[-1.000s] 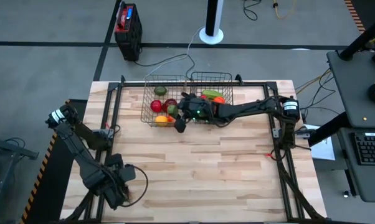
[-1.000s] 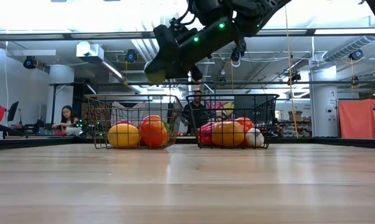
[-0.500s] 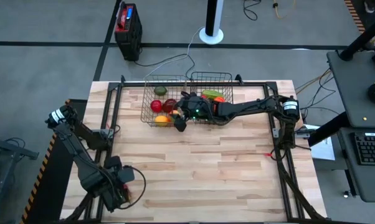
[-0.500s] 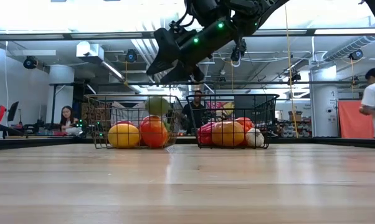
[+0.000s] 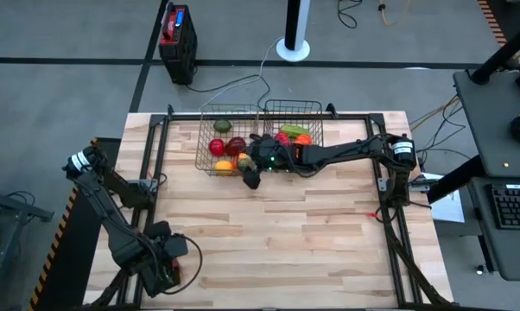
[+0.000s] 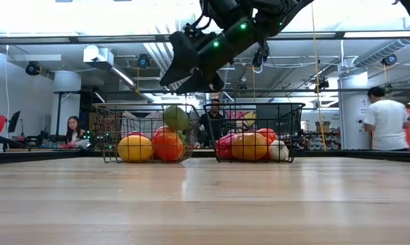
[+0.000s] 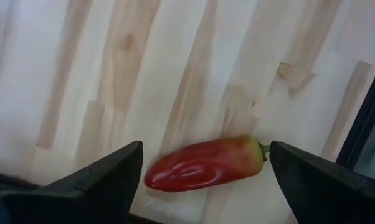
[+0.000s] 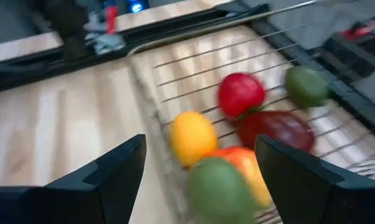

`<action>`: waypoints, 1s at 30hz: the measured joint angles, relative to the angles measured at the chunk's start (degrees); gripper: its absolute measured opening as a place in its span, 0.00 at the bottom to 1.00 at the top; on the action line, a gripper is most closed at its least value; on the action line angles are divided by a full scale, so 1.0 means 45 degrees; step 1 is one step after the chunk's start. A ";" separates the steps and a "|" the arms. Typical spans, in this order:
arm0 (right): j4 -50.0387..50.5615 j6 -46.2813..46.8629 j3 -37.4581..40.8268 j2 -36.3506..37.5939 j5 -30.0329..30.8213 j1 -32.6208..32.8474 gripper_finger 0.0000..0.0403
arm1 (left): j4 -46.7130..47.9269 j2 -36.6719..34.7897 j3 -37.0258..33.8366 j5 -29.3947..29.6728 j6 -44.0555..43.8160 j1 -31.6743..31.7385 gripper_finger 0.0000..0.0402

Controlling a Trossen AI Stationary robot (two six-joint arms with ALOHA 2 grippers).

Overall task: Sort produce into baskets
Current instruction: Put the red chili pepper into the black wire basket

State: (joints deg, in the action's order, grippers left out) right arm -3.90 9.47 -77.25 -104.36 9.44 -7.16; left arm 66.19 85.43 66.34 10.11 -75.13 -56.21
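Red pepper [image 7: 206, 164] between open left claw [image 7: 203, 186] fingers, on table [image 7: 175, 74]

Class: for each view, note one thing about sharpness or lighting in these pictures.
High view: even light, sharp, soft shadows. Low view: bright ceiling lights behind the right gripper leave it dark in silhouette; the table looks soft up close. Left wrist view: the red pepper slightly smeared. Right wrist view: the green fruit nearest the lens is blurred.

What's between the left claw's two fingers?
A red pepper lies on the wooden table in the gap between the open left gripper's fingers, touching neither. The left wrist view shows this.
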 joint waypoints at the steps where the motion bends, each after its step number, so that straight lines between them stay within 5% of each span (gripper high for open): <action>1: 0.0111 0.0000 0.0000 0.0004 -0.0172 0.0101 0.72 | -0.0223 0.0000 -0.0168 -0.0001 0.0001 -0.0023 0.82; 9: 0.1099 -0.0460 0.0000 0.0276 -0.0486 0.1531 0.74 | -0.3134 0.0010 -0.1506 -0.0179 0.0275 -0.0390 0.82; 17: 0.1823 -0.0442 0.0000 0.0655 -0.0430 0.2525 0.73 | -0.3141 0.0010 -0.1354 -0.2284 0.0022 -0.0514 0.82; 30: 0.1761 -0.0314 0.0022 0.0661 -0.0420 0.3040 0.73 | -0.3345 0.1004 -0.1349 -0.2963 0.6326 -0.0801 0.82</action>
State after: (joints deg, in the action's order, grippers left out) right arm 4.02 8.06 -77.16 -101.38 7.55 6.51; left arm 51.13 89.95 60.27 -3.23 -46.66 -59.81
